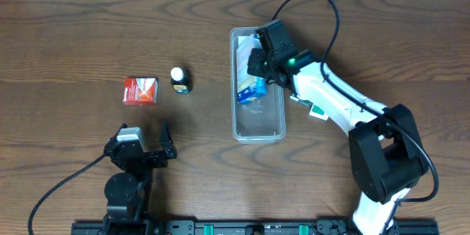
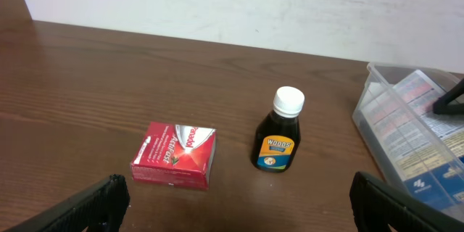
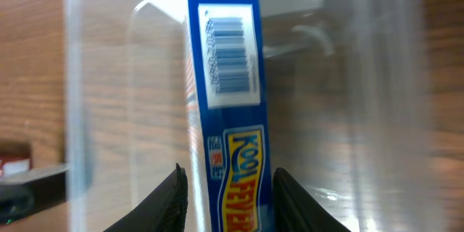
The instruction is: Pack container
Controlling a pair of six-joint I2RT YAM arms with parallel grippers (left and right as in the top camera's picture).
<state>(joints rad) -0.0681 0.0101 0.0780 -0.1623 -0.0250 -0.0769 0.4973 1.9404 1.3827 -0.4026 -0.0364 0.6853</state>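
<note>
The clear plastic container (image 1: 258,136) lies lengthwise at the table's middle right; it also shows in the left wrist view (image 2: 377,127) and the right wrist view (image 3: 94,80). My right gripper (image 1: 259,68) is over its far half, with a blue Kool Fever box (image 1: 250,88) standing on edge inside the tub. In the right wrist view the fingers (image 3: 228,188) straddle this box (image 3: 230,80), slightly apart from it on the left. The box also has a pale printed side. My left gripper (image 1: 144,138) is open and empty near the front edge.
A red box (image 1: 139,90) (image 2: 175,154) and a small dark bottle with a white cap (image 1: 179,81) (image 2: 279,141) stand on the table left of the tub, beyond the left gripper (image 2: 235,197). A small white and green item (image 1: 317,110) lies by the right arm.
</note>
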